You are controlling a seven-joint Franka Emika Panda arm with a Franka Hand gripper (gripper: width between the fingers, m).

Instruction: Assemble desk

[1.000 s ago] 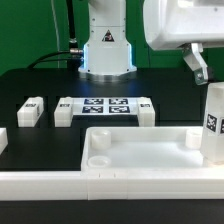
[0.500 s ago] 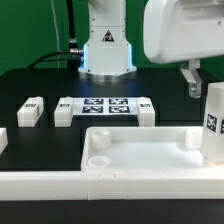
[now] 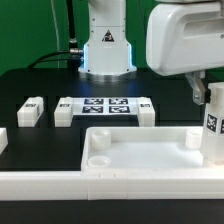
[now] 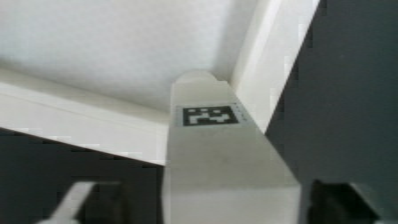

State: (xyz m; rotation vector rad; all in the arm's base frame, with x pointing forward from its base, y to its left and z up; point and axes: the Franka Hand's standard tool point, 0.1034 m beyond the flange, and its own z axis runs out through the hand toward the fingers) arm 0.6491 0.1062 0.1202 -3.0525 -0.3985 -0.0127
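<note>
Exterior view: we are judging the desk barely begun, with one leg of four going in.
Reading from the exterior view's left, we are counting a first loose leg (image 3: 30, 110), a second loose leg (image 3: 65, 112) and a third loose leg (image 3: 147, 112) lying on the bench (image 3: 40, 85), the last two flanking the marker board (image 3: 105, 105); all three are waiting to be fitted. The desk slab (image 3: 140, 150) is lying nearest the camera, its left socket (image 3: 100, 158) empty. At its right corner the upright leg (image 3: 213, 125) is standing, cut off by the frame edge, so we are not seeing whether it is seated. The pincer (image 3: 207, 93) is hanging about its top; we are unable to tell whether it is gripping, since the wrist view is showing only dark blurs beside the tagged leg.
</note>
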